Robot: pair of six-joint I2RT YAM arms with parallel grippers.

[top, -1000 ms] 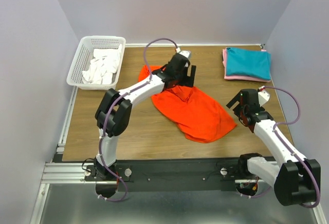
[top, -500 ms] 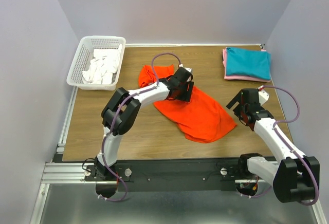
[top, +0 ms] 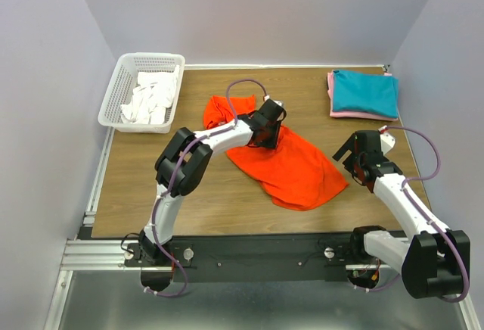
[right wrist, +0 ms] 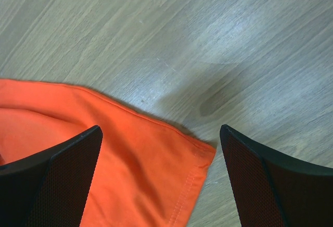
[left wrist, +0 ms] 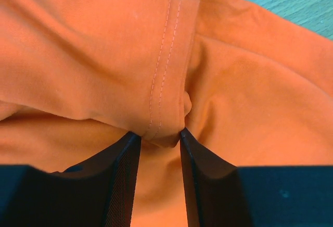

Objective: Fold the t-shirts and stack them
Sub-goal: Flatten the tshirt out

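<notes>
From above, the orange shirt [top: 295, 167] lay crumpled on the worktop [top: 151, 186], with the left claw [top: 266, 135] down on its upper part, tips hidden. The left wrist view showed that claw pinching a stitched hem [left wrist: 162, 71]; a deep bite on one layer should lift cleanly, though the layer count was unclear. In the right wrist view the right claw [right wrist: 159, 130] hung wide open over the shirt's corner.
</notes>
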